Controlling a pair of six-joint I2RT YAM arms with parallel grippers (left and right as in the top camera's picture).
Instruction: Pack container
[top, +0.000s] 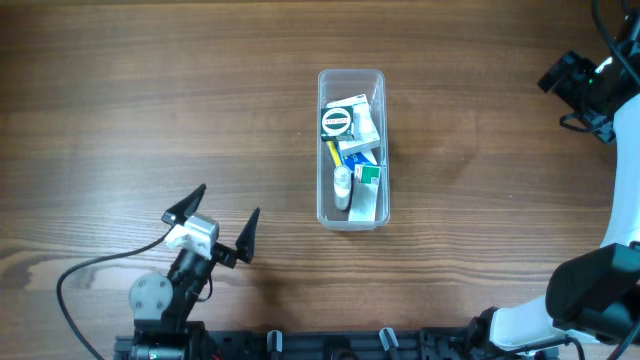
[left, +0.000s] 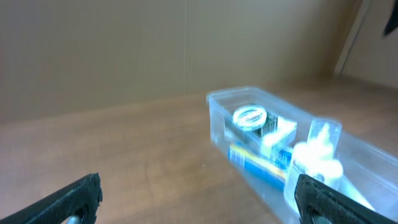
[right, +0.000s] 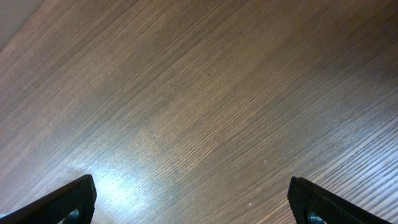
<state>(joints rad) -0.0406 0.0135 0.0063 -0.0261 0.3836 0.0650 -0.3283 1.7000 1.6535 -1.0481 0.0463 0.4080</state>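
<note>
The worktop (top: 150, 100) carries the container (top: 321, 150) at its centre, with small items (top: 352, 150) inside. The clear plastic is probably light, stiff and slippery, so pinch a long wall. Left gripper (top: 228, 200) and right gripper (right: 189, 193) gape wide, empty.

The tabletop (top: 130, 90) is open wood on every side of the container (top: 321, 150) — the one obstacle, standing in the middle. Inside it, small boxes and a bottle (top: 342, 183) fill most of the room; only the far end shows a free floor. The left tool (top: 229, 200), jaws wide apart, is well apart from it at the near left, with only wood between. A black cable (top: 75, 275) loops beside that arm. Under the right tool (right: 193, 202) — also spread wide — only wood shows.
</note>
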